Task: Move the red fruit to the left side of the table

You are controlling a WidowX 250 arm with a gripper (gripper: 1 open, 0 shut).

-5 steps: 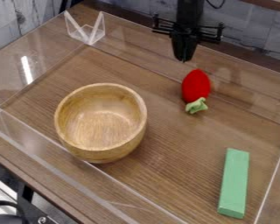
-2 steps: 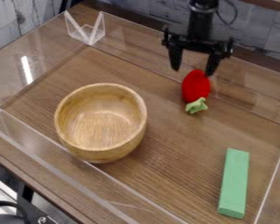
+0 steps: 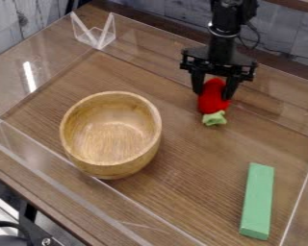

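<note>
The red fruit point(image 3: 215, 98) lies on the brown wood-grain table point(image 3: 169, 183) at the right rear, its pale green stem end point(image 3: 216, 119) pointing toward the front. My black gripper point(image 3: 218, 88) points straight down over it. Its two fingers point(image 3: 199, 85) reach down on either side of the fruit's upper half and sit tight against its flanks. The fruit still rests on the tabletop. The top of the fruit is visible between the fingers.
A round light wooden bowl point(image 3: 111, 133) stands left of centre. A flat green block point(image 3: 258, 200) lies at the front right. Low clear acrylic walls point(image 3: 41, 58) border the table, with a folded clear piece point(image 3: 92, 31) at the back left corner.
The gripper came down from above the fruit, spread its fingers wide, then sank around the fruit and narrowed onto it. The fruit has stayed in place.
</note>
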